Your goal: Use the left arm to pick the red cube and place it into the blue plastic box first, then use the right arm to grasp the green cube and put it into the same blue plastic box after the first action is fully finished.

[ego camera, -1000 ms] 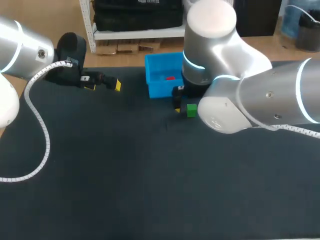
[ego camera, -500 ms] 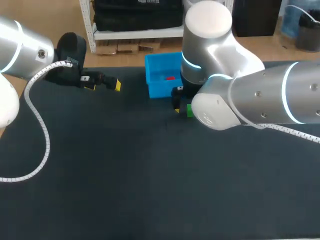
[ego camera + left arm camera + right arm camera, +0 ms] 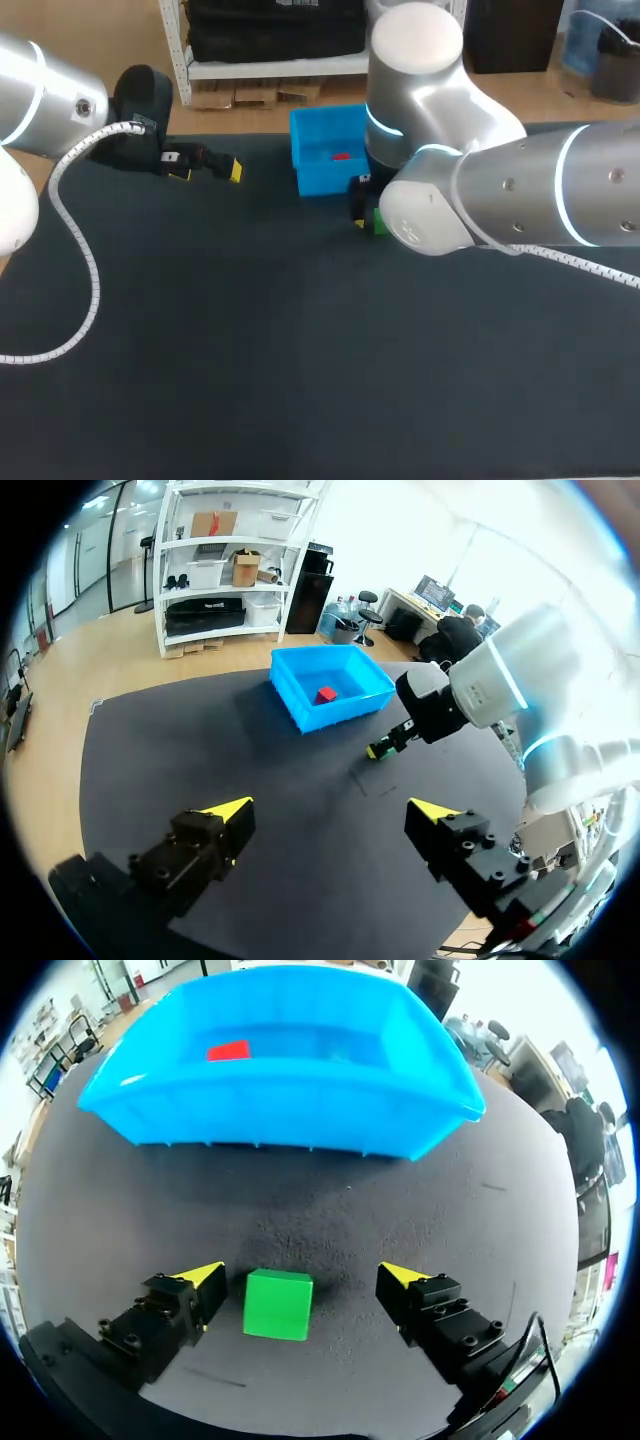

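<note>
Green cube (image 3: 278, 1304) straddled by spread right gripper (image 3: 302, 1278), lined up for pinching. Left gripper (image 3: 332, 810) parked aside, spread too, with red cube (image 3: 229, 1051) already in blue plastic box (image 3: 280, 1110).

Black matte table (image 3: 250, 380), faintly speckled top, a few scuffs, even light

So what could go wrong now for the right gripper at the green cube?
1. The green cube sits off-centre between the open fingers of the right gripper, close to one tip; closing may push or twist it.
2. The blue box wall stands just ahead; a low carry could hit it.
</note>
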Motion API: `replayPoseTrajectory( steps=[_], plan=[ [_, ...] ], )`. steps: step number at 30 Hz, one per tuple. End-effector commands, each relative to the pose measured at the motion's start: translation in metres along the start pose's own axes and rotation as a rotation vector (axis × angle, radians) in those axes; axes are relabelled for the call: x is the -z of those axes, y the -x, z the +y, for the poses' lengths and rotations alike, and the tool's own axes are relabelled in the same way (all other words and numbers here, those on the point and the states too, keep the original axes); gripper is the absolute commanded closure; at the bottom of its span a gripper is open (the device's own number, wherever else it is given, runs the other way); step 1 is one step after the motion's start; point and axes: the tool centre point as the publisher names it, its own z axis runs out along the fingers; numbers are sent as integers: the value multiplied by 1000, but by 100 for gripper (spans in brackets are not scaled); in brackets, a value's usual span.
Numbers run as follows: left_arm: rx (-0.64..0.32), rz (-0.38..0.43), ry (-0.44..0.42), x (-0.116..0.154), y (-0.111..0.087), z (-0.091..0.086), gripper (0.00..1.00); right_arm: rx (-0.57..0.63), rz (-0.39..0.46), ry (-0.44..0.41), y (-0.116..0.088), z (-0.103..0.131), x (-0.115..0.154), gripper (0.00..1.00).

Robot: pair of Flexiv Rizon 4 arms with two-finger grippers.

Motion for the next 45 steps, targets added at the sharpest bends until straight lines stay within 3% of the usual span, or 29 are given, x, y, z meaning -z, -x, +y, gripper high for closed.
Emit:
replayPoseTrajectory(
  steps=[1,10,17,27,36,45],
  plan=[
    [-1,-2,-4,0,0,1,0,-15,6,-4,1,0,-2,100],
    [-1,-2,-4,0,0,1,0,-35,18,7,-1,-2,-6,100],
    [-1,-2,-4,0,0,1,0,-48,-9,12,-1,-6,9,100],
    [-1,-2,-4,0,0,1,0,-76,-108,28,-1,-15,77,100],
    [-1,-2,-4,0,0,1,0,-91,-286,117,-9,-16,150,100],
    [-1,-2,-4,0,0,1,0,-106,-378,193,-24,-10,165,100]
  ],
)
